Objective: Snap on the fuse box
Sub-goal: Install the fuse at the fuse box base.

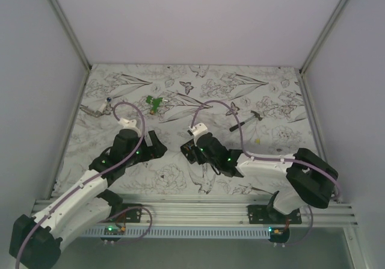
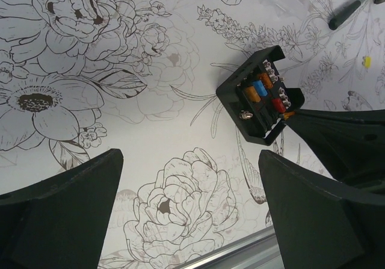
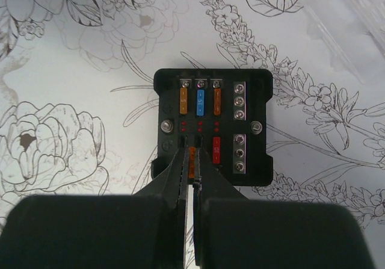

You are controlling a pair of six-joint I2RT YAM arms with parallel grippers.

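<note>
Overhead, the right gripper (image 1: 191,150) largely hides the fuse box (image 3: 212,124) on the floral table (image 1: 271,88). Both wrist cameras show the fingertips pinched on an orange fuse (image 3: 192,162) in the lower row. The left gripper (image 2: 189,215) hangs nearby, fingers spread wide.

I can read no word, brand or sign in any view. Just ahead of my right end effector (image 3: 191,156), the fuse box (image 3: 252,130) shows orange, blue and red fuses (image 3: 201,101), with small numbers readable on some of their tops. The black casing carries no lettering I can read. The surface (image 3: 72,70) under my end effector bears only drawn flowers and butterflies.
</note>
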